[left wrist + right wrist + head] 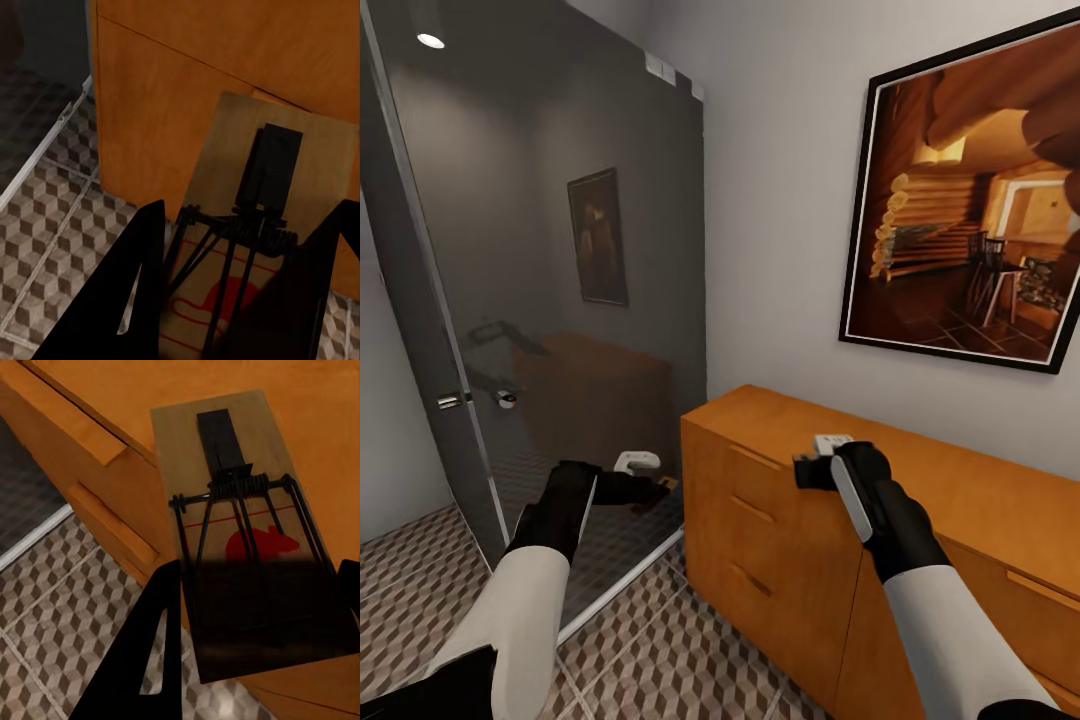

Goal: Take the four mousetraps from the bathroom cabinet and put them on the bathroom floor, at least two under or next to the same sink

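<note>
Your left gripper (232,300) was clamped on one mousetrap (262,217) above the cube-patterned bathroom floor (680,650), beside the orange-brown cabinet (780,560). Your right gripper (255,637) gripped a second mousetrap (240,517) over the cabinet's front edge.

One mousetrap (255,225), a tan wooden board with dark wire spring and red mouse mark, is clamped in the left gripper (232,300) beside the cabinet (780,560), above the bathroom floor (690,660). Another identical mousetrap (240,532) is pinched by the right gripper (255,652) over the cabinet's front edge.
</note>
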You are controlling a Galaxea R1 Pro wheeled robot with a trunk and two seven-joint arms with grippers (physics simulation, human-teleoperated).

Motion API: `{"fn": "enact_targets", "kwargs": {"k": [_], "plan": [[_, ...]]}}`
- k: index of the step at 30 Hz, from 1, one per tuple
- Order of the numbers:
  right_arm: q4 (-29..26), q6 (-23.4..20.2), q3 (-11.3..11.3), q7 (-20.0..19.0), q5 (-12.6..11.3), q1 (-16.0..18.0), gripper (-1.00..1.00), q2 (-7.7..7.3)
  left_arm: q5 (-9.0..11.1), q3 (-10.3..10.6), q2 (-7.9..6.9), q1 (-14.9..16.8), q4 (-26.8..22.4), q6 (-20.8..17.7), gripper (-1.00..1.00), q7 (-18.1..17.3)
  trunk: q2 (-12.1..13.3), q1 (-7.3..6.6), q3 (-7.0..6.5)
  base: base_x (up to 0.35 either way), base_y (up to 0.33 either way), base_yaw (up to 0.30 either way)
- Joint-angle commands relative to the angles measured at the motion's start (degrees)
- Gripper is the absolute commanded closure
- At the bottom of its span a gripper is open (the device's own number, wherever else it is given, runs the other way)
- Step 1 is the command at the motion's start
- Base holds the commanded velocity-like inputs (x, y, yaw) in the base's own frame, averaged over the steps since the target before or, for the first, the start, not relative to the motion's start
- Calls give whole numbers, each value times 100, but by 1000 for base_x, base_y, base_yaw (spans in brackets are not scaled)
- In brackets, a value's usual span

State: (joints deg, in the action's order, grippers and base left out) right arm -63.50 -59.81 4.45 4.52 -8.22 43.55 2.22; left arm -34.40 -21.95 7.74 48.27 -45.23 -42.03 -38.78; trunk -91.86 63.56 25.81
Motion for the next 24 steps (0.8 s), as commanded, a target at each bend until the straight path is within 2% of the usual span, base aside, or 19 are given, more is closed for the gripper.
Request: {"fn": "enact_targets", "kwargs": {"k": [1, 4, 8, 12, 19, 24], "plan": [[-116, -19, 116, 37, -51, 4, 100, 0, -64, -39, 10, 7, -6, -6, 100, -59, -4, 0, 7, 0, 0, 0], [-598, -19, 345, 39, -43, 4, 100, -13, -66, -44, 14, 7, -5, -1, 100, -52, -4, 0, 7, 0, 0, 0], [-1099, -19, 436, 44, -34, 4, 100, -23, -62, -46, 17, 7, -18, 1, 100, -48, -4, 0, 7, 0, 0, 0], [-1219, -19, 454, 53, -31, 4, 100, -21, -61, -46, 9, 7, -50, 8, 100, -44, -4, 0, 7, -62, -8, 0], [-1231, -19, 452, 69, -32, 4, 100, -8, -60, -61, -8, 7, -72, 11, 100, -42, -4, 0, 7, -236, -47, 0], [-1186, -19, 452, 83, -39, 4, 100, -5, -62, -62, -9, 7, -66, 11, 100, -42, -4, 0, 7, -37, -4, 0]]}}
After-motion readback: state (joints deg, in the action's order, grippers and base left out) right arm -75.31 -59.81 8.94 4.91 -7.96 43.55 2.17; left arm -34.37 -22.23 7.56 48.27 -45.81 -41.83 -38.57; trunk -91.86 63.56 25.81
